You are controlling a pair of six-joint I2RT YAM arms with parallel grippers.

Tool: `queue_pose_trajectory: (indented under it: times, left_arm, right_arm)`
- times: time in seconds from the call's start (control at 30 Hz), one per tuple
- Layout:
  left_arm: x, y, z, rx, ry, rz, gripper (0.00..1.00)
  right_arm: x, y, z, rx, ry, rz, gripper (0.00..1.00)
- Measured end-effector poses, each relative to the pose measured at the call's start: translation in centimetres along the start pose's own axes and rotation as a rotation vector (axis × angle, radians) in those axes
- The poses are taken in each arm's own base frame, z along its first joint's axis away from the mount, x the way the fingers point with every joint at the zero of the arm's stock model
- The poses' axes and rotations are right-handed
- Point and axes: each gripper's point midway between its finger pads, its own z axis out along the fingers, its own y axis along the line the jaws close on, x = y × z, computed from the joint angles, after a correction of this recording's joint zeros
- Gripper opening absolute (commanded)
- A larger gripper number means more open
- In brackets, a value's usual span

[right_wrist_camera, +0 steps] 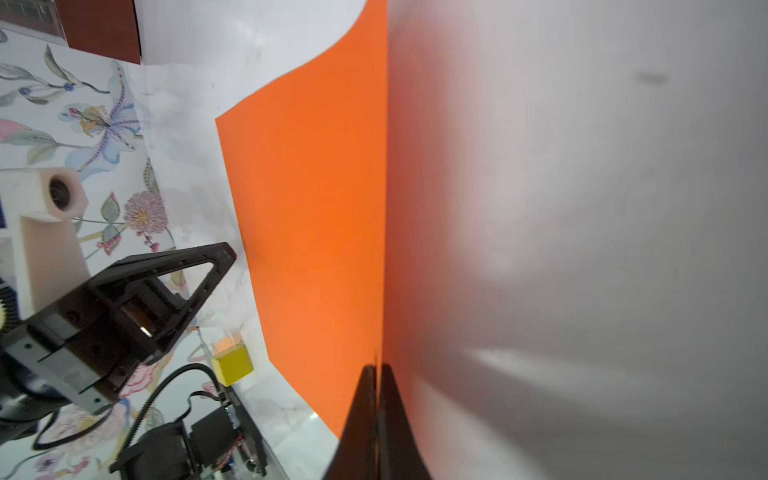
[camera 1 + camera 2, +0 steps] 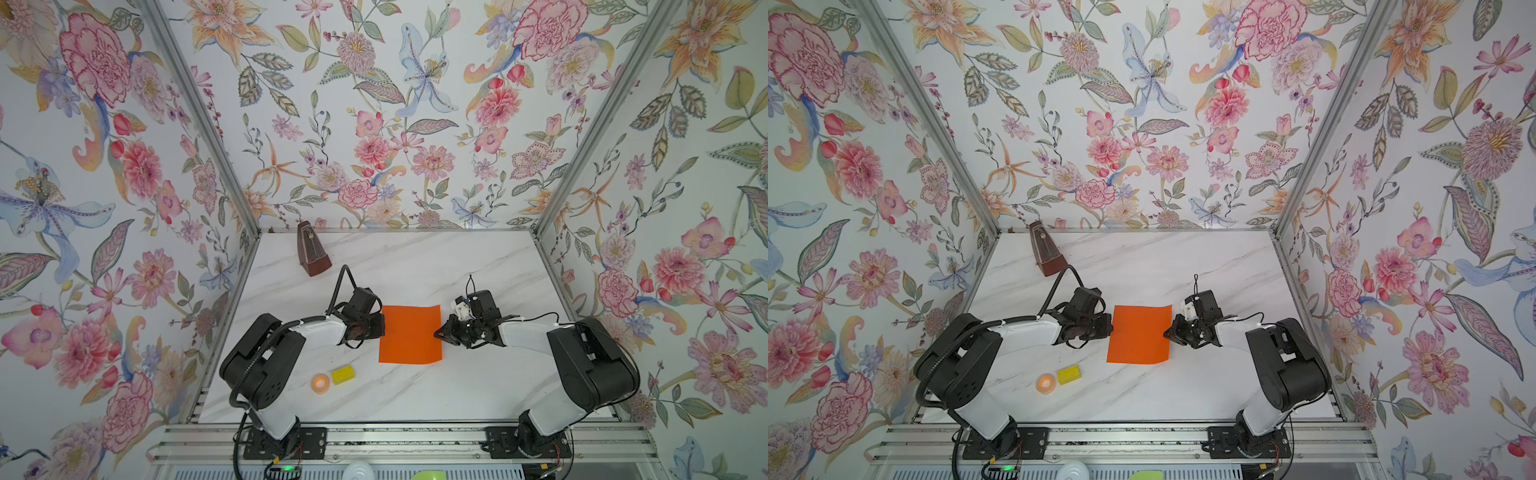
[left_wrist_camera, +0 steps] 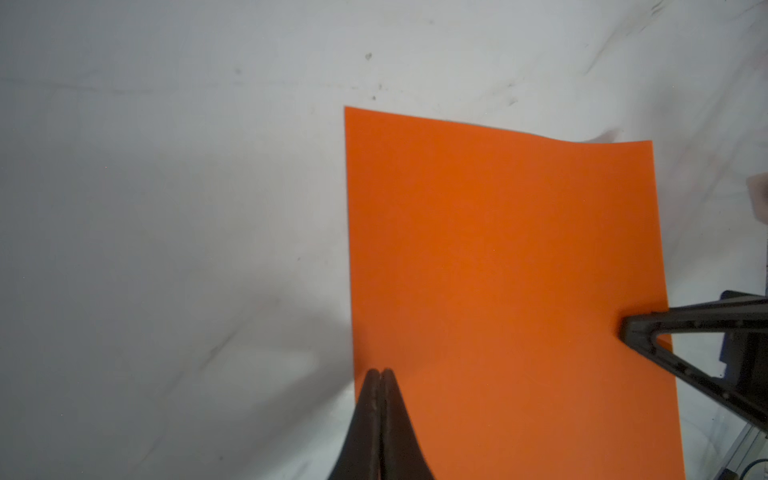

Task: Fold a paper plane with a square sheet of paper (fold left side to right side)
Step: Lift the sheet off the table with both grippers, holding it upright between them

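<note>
Right pincer (image 1: 376,368) clamps the paper (image 2: 410,334) by its right edge; left pincer (image 3: 380,371), closed, at left edge. Left arm is nearest that side.

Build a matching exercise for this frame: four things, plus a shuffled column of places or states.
Things: 1 metronome; 2 yellow block; 3 square sheet of paper; 4 right gripper.
Places or states: A shut on the sheet's right edge; B far left of the table; C beside the orange tape ring; D middle of the table.
Pairs: 1-B; 2-C; 3-D; 4-A.
</note>
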Motion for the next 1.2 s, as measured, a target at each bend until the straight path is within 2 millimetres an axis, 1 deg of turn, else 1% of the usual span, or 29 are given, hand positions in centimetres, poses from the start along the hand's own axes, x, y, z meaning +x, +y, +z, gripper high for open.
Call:
queue_pose_trajectory:
  times: [0.07,0.1,0.17,0.2,0.23,0.27,0.3,0.33,0.43,0.53,0.67,0.77,0.83,0.93,1.0,1.07,1.2]
  left_arm:
    - [-1.4,-1.1,-2.2,0.028,-0.070,0.022,0.38]
    - [-2.3,-1.9,-3.5,0.051,-0.115,0.037,0.44]
    - [-4.4,-3.6,-6.6,0.104,-0.224,0.066,0.51]
    - [-5.1,-4.3,-7.9,0.127,-0.268,0.081,0.54]
    - [-5.9,-5.0,-9.3,0.151,-0.321,0.096,0.61]
    - [-6.5,-5.6,-10.5,0.177,-0.369,0.110,0.70]
    - [-6.9,-6.0,-11.6,0.199,-0.411,0.125,0.77]
    - [-7.2,-6.4,-12.7,0.222,-0.452,0.136,0.79]
    - [-7.7,-7.3,-15.3,0.289,-0.552,0.167,0.81]
    - [-7.8,-8.2,-17.1,0.361,-0.640,0.205,0.78]
    - [-7.3,-9.6,-19.1,0.481,-0.732,0.270,0.76]
    - [-7.2,-11.3,-20.8,0.577,-0.793,0.328,0.76]
    - [-7.3,-12.6,-22.3,0.635,-0.843,0.371,0.78]
    - [-7.0,-14.3,-24.4,0.712,-0.907,0.440,0.80]
    - [-6.6,-15.1,-25.2,0.750,-0.928,0.475,0.80]
    - [-6.4,-15.8,-25.7,0.780,-0.937,0.503,0.80]
    - [-6.3,-16.7,-25.8,0.822,-0.931,0.539,0.77]
  right_arm:
    - [-1.2,1.6,-1.6,0.025,-0.046,-0.100,0.00]
    - [-1.8,2.6,-2.7,0.039,-0.077,-0.160,0.00]
    - [-2.8,4.9,-5.1,0.065,-0.145,-0.291,0.00]
    - [-3.2,6.0,-6.3,0.078,-0.179,-0.358,0.00]
    - [-3.6,7.3,-7.7,0.092,-0.222,-0.437,0.00]
    - [-3.8,8.6,-9.0,0.107,-0.264,-0.517,0.02]
    - [-3.8,9.6,-10.0,0.118,-0.296,-0.584,0.02]
    - [-3.5,10.8,-11.2,0.128,-0.333,-0.669,0.00]
    - [-2.2,13.8,-14.5,0.130,-0.414,-0.879,0.00]
    - [-1.2,16.2,-17.7,0.121,-0.487,-1.043,0.00]
    - [0.3,18.9,-21.6,0.078,-0.584,-1.195,0.00]
    - [2.0,20.6,-24.2,0.008,-0.642,-1.280,0.00]
    - [3.3,21.5,-25.7,-0.049,-0.675,-1.319,0.00]
    - [4.8,22.4,-27.3,-0.123,-0.702,-1.351,0.00]
    - [5.7,22.9,-28.1,-0.165,-0.716,-1.369,0.00]
    - [6.3,23.2,-28.6,-0.197,-0.722,-1.378,0.00]
    - [7.0,23.5,-29.2,-0.243,-0.726,-1.369,0.00]
